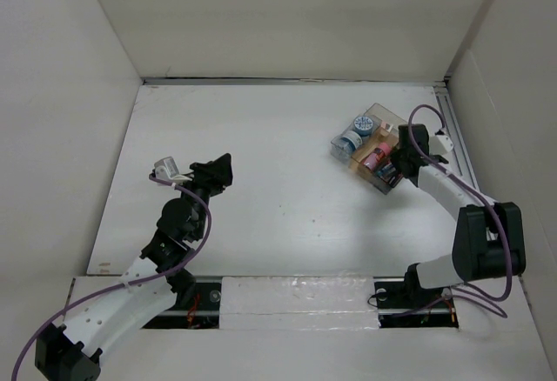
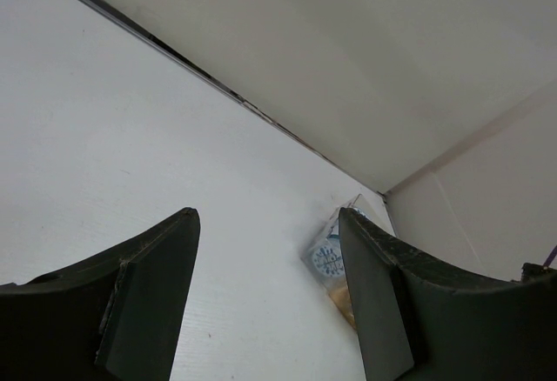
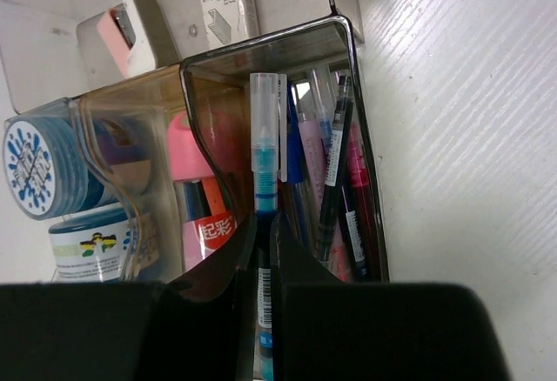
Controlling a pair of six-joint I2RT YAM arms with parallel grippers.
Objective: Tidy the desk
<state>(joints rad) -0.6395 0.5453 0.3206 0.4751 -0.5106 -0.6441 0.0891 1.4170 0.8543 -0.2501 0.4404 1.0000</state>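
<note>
Room across the desk (image 1: 278, 190) centre, clear box (image 1: 383, 116) — pens (image 3: 335, 172) packed — blocking far right.

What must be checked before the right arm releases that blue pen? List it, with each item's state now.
1. Right gripper shut on the blue pen: ok.
2. Pen lined up with the clear organizer, at its pen compartment: ok.
3. Room among the pens already inside: cannot tell.
4. Pen's far end resting on the compartment floor: cannot tell.
5. Left gripper open, empty and away from the organizer: ok.
</note>
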